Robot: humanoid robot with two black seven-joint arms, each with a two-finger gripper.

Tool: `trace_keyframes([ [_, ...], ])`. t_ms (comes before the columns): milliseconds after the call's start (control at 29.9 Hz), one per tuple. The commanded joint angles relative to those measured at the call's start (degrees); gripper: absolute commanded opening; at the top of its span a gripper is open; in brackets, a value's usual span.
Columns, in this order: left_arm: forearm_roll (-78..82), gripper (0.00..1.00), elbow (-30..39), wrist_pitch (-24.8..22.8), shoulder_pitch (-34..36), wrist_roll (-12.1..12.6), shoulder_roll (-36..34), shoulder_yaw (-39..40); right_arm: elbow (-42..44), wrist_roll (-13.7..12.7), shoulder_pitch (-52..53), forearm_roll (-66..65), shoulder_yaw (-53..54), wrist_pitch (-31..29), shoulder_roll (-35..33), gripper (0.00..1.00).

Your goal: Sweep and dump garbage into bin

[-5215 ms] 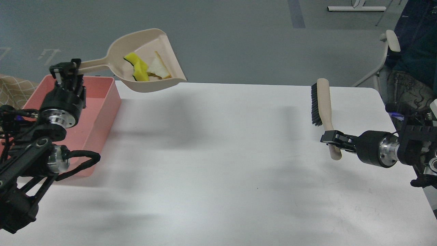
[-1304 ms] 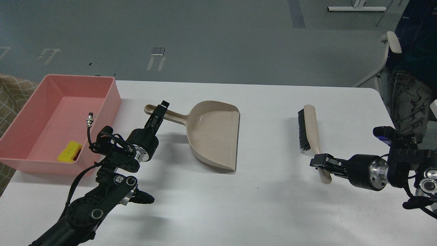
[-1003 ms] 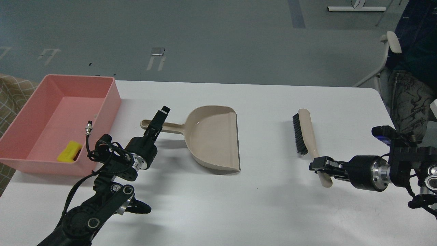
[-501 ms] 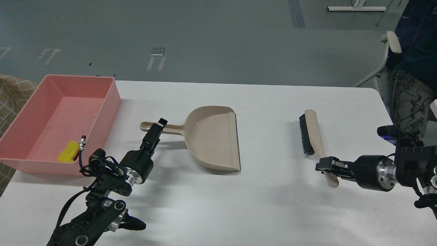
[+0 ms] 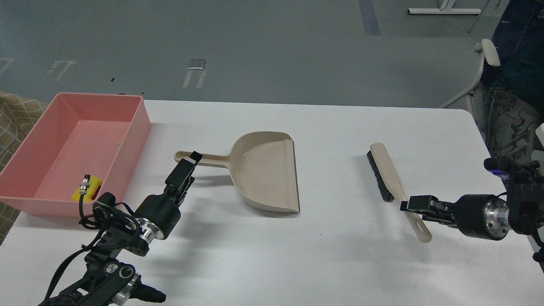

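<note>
One bin, one dustpan, one brush and one visible scrap on the white worktop [image 5: 340,263].

The pink bin [image 5: 140,111] stands at the left edge; the yellow garbage [image 5: 95,183] lies inside, near its front wall. The left end effector [image 5: 190,161], seen end-on so its state cannot be told, is beside the handle of the empty dustpan [image 5: 267,170]. The right end effector [image 5: 411,206] is releasing the brush [image 5: 389,178]. The front area is open.

Head view, forward and down, table [image 5: 323,263]
</note>
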State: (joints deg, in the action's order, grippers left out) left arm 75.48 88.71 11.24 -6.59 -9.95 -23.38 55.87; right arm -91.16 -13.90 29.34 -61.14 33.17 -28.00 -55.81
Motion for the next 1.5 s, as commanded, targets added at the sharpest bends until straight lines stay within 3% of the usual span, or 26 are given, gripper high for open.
trace_keyframes([
  [0,-0.3,0.98,4.8,-0.9,-3.5,0.0,-3.3,1.4,-0.9,0.7,0.0,1.1,1.5,0.0,-3.8,0.96],
  [134,-3.9,0.98,8.9,-6.6,-6.0,-0.1,-7.1,4.6,-1.3,1.4,0.0,1.5,4.4,0.0,-6.6,0.96],
  [334,-12.6,0.98,9.5,-20.3,-6.2,-2.2,-8.6,16.2,-0.2,5.2,0.8,1.2,15.2,0.0,-7.5,0.96],
  [435,-21.3,0.98,8.7,-27.4,-3.3,-1.5,-8.4,23.1,3.1,7.8,3.8,1.2,18.7,0.0,-6.8,0.96],
  [501,-25.1,0.98,7.2,-29.9,-0.4,-1.5,-8.4,25.1,6.4,7.9,7.1,1.2,19.6,0.0,-4.7,0.96],
  [602,-28.3,0.98,5.3,-30.6,3.0,-1.4,-8.5,26.3,12.6,8.1,12.0,1.3,19.9,0.0,0.3,0.96],
  [735,-32.2,0.98,3.8,-28.5,9.0,-1.2,-7.8,27.8,22.0,14.6,16.8,1.5,24.4,0.0,6.4,0.96],
  [903,-33.5,0.98,1.0,-22.1,14.2,-1.2,-6.3,27.3,29.3,18.2,16.8,2.9,30.2,0.0,12.5,0.96],
  [1103,-33.5,0.98,-5.1,-19.9,21.5,-1.6,-0.5,27.1,38.9,18.3,16.9,15.1,35.9,0.0,22.5,0.96],
  [1270,-33.3,0.98,-8.2,-18.7,26.8,-1.1,1.4,26.4,43.8,18.3,16.8,16.0,38.2,0.0,25.9,0.99],
  [1471,-33.5,0.98,-18.8,-20.5,35.4,0.8,1.4,22.0,46.4,18.3,17.4,16.6,38.6,0.0,30.9,1.00],
])
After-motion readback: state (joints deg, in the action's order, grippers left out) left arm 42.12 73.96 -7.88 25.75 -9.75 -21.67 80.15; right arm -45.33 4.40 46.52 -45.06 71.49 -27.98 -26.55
